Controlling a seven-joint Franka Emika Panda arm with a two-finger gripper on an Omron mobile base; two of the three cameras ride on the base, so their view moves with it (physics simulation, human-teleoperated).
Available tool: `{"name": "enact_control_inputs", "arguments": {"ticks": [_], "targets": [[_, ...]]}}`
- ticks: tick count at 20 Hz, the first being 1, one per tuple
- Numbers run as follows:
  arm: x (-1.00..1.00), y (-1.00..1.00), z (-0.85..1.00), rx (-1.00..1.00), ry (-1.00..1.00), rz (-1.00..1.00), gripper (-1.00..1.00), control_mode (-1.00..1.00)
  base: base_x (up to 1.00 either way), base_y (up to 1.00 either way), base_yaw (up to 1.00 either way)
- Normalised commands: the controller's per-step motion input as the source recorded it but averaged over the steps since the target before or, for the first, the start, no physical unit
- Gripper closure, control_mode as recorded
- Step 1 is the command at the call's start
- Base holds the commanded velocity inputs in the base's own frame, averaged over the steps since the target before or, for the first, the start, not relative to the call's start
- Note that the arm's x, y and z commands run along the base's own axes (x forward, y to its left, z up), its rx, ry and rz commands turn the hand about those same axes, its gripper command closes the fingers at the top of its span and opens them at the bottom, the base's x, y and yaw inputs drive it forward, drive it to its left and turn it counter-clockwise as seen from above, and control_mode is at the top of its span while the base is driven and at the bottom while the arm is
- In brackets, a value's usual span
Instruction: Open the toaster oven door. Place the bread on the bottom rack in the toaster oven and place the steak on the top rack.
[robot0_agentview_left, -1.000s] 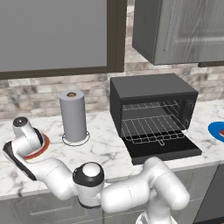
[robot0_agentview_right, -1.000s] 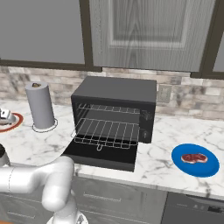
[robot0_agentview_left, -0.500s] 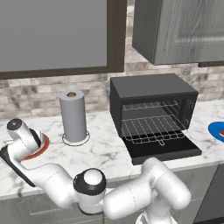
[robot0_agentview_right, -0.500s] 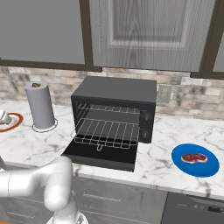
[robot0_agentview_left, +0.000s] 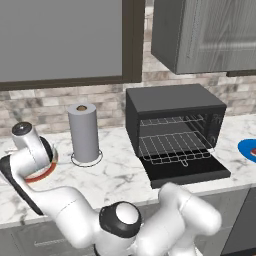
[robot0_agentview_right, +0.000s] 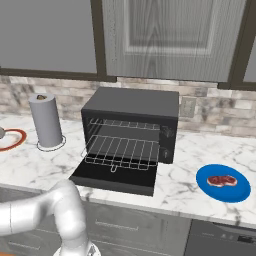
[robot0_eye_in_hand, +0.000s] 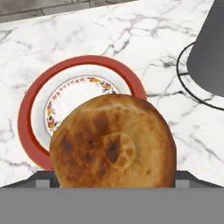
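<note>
Standing on the marble table (robot0_agentview_left: 120, 172): toaster oven (robot0_agentview_left: 172, 125), black, its door (robot0_agentview_left: 187, 172) folded down flat in front, two wire racks inside. Top rack (robot0_agentview_right: 125, 124) sits back in the box; bottom rack (robot0_agentview_right: 122, 152) lies lower, with a small loop at its front edge.

Bread (robot0_eye_in_hand: 113, 142): round, golden-brown with darker toasted patches, close before the hand camera, above a red-rimmed plate (robot0_eye_in_hand: 30, 109) with a patterned centre. The plate's middle is bare. Jaws: fingertips showing at both sides of the bread's lower edge, gripping it.

Hand (robot0_agentview_left: 30, 147): at the far left of the table, over the plate, well apart from the oven.

Paper-towel roll (robot0_agentview_left: 84, 132): upright on a ring base, between the plate and the oven.

Steak (robot0_agentview_right: 221, 180): pinkish-red, flat on a blue plate (robot0_agentview_right: 240, 192) on the table to the right of the oven.
</note>
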Motion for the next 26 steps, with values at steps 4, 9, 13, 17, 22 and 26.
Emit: {"name": "enact_control_inputs", "arguments": {"ticks": [4,9,13,17,22,26], "targets": [[-0.69,-0.95,0.36,0.04,0.0,-0.05,1.0,-1.0,0.0,0.0,0.0],[-0.56,-1.0,0.2,0.01,0.0,0.0,1.0,-1.0,0.0,0.0,0.0],[-0.48,-1.0,0.15,0.0,0.0,0.0,1.0,-1.0,0.0,0.0,0.0],[-0.26,-1.0,0.24,0.0,0.0,0.0,1.0,-1.0,0.0,0.0,0.0],[-0.01,-1.0,0.17,0.02,0.0,0.0,1.0,-1.0,0.0,0.0,0.0],[0.0,-1.0,0.24,0.05,0.0,0.0,1.0,-1.0,0.0,0.0,0.0]]}}
